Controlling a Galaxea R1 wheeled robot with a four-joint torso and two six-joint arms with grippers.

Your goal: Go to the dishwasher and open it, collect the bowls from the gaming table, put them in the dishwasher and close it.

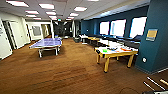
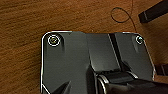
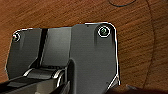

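We look across a wide room with brown carpet. The gaming table stands to the right, at middle distance, just beside the teal wall — its worktop white, edge and legs yellow. On it we make out a green bowl near its left end and other coloured items too blurred to name. A blue table-tennis table stands farther off to the left. Whether either gripper is open or closed, we cannot tell.
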